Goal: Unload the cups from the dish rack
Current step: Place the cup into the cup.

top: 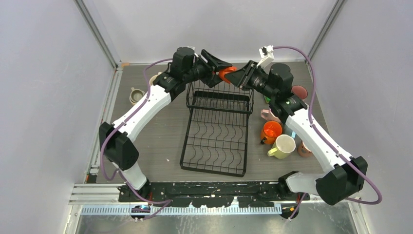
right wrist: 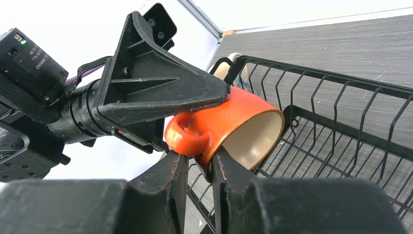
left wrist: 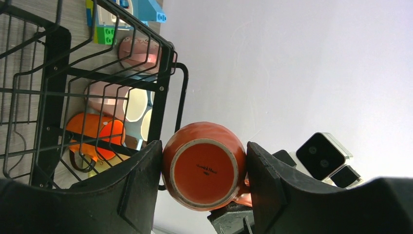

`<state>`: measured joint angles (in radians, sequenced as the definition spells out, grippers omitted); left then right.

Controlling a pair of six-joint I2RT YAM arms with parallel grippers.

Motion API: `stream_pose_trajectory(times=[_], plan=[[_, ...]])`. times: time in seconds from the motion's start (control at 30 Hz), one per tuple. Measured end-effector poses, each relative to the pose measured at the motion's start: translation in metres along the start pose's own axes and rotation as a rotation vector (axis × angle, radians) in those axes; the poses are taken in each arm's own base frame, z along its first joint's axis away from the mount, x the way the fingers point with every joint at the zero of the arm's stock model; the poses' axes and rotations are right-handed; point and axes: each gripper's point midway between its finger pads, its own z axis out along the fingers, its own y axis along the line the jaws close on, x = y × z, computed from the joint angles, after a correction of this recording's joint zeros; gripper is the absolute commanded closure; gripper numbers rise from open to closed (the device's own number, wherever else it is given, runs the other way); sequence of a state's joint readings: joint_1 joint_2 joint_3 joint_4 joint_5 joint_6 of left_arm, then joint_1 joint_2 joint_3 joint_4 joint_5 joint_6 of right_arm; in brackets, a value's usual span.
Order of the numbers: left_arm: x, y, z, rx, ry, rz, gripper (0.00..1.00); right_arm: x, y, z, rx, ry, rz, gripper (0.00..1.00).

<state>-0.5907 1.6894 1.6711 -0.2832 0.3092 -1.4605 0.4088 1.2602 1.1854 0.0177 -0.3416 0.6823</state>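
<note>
Orange ceramic mug [right wrist: 229, 119] hangs over the far end of your black wire dish rack [top: 219, 95] — left gripper [left wrist: 204, 161] clamps its body, right gripper [right wrist: 199, 170] pinches its rim.

Top view: orange cup [top: 227, 74] is mostly hidden between left gripper [top: 221, 68] and right gripper [top: 237, 77], only a sliver shows. Left wrist view: its handle is mostly behind a finger [left wrist: 272, 185], mouth out of sight, base stamp [left wrist: 207, 169] too small to read. Pink cup [top: 266, 115] and brownish cup [top: 304, 149] are partly covered by right arm [top: 311, 131].
</note>
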Motion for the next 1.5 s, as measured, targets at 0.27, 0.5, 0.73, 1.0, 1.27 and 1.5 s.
stream_pose_trajectory(times=[0.27, 0.5, 0.73, 1.0, 1.27, 1.5], plan=[[0.001, -0.005, -0.002, 0.019, 0.0, 0.033, 0.24, -0.008, 0.009, -0.004, 0.007, -0.013, -0.006, 0.99], [0.002, -0.009, -0.002, 0.039, 0.003, 0.054, 0.03, -0.016, 0.009, -0.007, 0.03, -0.04, -0.011, 0.99], [0.001, -0.016, -0.008, 0.038, -0.001, 0.138, 0.0, -0.021, 0.0, -0.013, 0.119, -0.036, -0.024, 0.99], [-0.019, -0.046, -0.03, 0.069, -0.058, 0.337, 0.0, -0.021, -0.016, -0.034, 0.273, -0.009, -0.027, 0.99], [-0.018, -0.03, -0.055, 0.016, -0.053, 0.532, 0.0, -0.022, -0.027, -0.08, 0.442, 0.006, -0.04, 0.99], [0.009, -0.015, -0.095, 0.001, -0.015, 0.666, 0.0, -0.023, -0.029, -0.133, 0.576, -0.003, -0.046, 0.99]])
